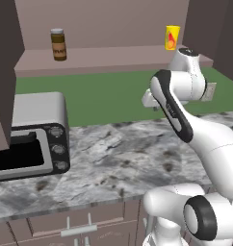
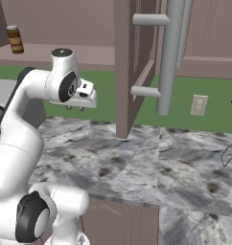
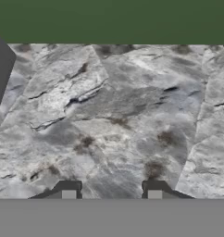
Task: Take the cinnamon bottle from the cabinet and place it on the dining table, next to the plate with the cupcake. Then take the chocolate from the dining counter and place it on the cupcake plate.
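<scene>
Reaching for the jar is the step in hand, judged from the layout.

Item: cinnamon bottle (image 1: 58,44). Location: on the open shelf of the cabinet (image 1: 113,56), toward its left end, well apart from the yellow container (image 1: 171,37) at the right end. Attitude: upright, long axis vertical, pale lid on top, label band facing the room.

Item: gripper (image 3: 111,190). Location: over the veined counter (image 1: 118,153), pointing down at the stone, well below and to the right of the jar. State: released, fingertips (image 3: 69,190) parted with bare marble between them; nothing held.

Handling advice: lift and turn the hand to level, approach the jar from the front, close on its brown body below the lid, across the narrow width. Keep wide of the dark cabinet door (image 2: 130,67) and the toaster oven (image 1: 29,137).
</scene>
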Controlling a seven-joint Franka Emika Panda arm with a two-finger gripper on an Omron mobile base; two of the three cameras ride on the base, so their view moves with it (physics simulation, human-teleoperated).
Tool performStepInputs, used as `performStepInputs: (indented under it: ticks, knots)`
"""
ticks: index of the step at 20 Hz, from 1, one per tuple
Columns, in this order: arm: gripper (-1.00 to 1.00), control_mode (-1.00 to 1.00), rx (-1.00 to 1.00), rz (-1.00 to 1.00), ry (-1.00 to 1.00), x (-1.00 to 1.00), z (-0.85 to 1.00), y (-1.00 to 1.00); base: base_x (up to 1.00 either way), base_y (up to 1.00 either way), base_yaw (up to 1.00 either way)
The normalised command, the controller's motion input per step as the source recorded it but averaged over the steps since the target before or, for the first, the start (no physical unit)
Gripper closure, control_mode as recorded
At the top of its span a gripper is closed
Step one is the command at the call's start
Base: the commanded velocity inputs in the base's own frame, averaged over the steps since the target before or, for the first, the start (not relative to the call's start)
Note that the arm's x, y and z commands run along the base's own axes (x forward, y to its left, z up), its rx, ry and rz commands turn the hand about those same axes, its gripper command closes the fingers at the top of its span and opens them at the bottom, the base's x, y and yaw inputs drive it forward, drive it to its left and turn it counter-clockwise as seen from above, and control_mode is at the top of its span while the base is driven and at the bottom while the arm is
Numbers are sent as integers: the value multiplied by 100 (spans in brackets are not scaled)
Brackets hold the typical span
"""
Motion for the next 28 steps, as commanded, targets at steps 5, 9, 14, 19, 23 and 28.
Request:
performStepInputs:
  ticks: [5, 9, 14, 19, 23, 28]
  knots:
    - [-100, -100, 0, 4, -5, -13, -1, 3, 0, 0, 0]
    - [-100, -100, 0, 21, -25, -20, 1, 27, 0, 0, 0]
    - [-100, -100, 0, 33, -33, -3, 19, 41, 0, 0, 0]
    - [-100, -100, 0, 33, -20, 0, 42, 45, 0, 0, 0]
    - [-100, -100, 3, 24, -9, 8, 54, 50, 0, 0, 0]
    - [-100, -100, 7, 12, -2, 15, 63, 49, 0, 0, 0]
